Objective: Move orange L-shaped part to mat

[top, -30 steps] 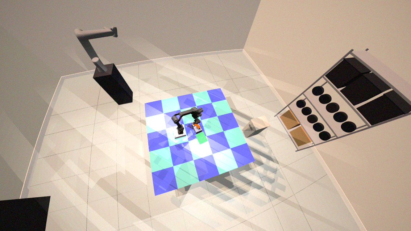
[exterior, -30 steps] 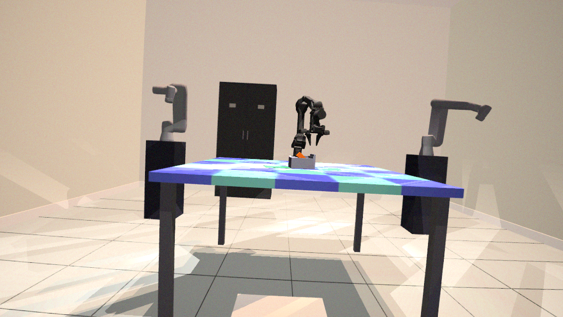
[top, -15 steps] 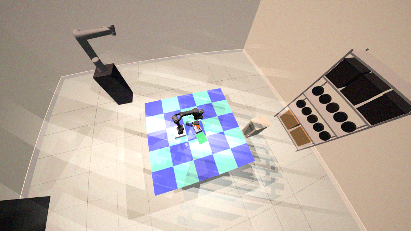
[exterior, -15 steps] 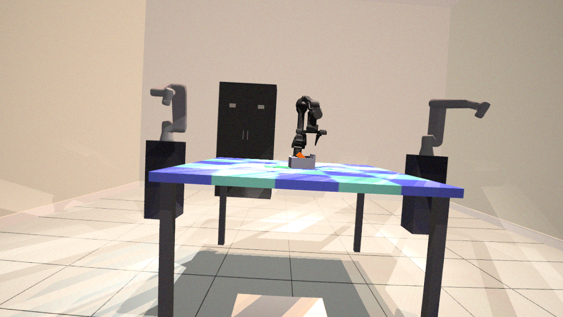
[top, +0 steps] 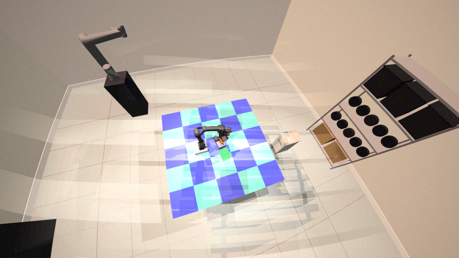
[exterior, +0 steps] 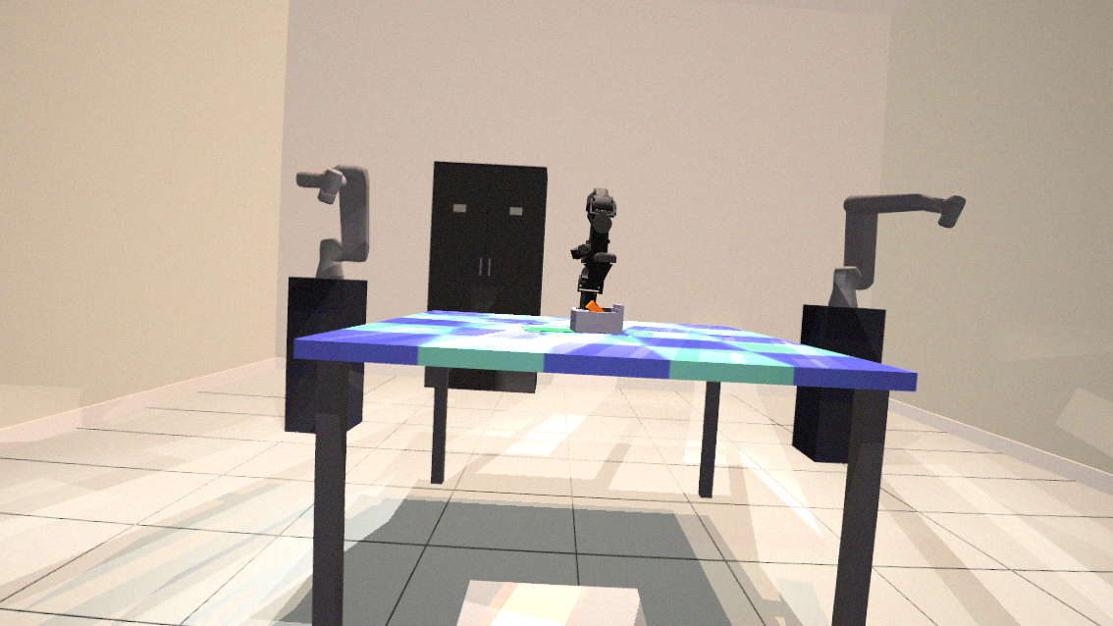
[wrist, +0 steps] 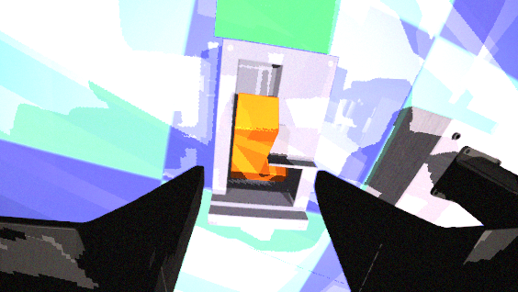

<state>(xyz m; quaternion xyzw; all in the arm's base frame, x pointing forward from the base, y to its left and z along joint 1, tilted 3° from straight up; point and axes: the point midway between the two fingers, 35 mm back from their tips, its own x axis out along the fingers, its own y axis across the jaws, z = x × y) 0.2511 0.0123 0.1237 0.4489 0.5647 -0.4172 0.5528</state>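
Note:
The orange L-shaped part (wrist: 256, 147) (top: 221, 141) (exterior: 594, 306) is tilted in the pocket of the grey tray (wrist: 303, 83) (exterior: 596, 321). Its straight end, toward the mat, is raised above the rim, and its L-shaped end is low in the pocket. The green mat (wrist: 275, 20) (top: 225, 154) (exterior: 549, 329) lies beside the tray at the raised end's side. My gripper (wrist: 261, 176) is open and empty above the tray, with its fingers apart on either side of the tray in the wrist view. The top and exterior views do not show the fingertips clearly.
The white base plate (top: 201, 150) of my arm stands near the tray on the chequered table (top: 205, 198) (exterior: 482, 358). The tray has a raised wall (wrist: 257, 213) at the L-shaped end. Two other arms on black pedestals stand beyond the table's sides.

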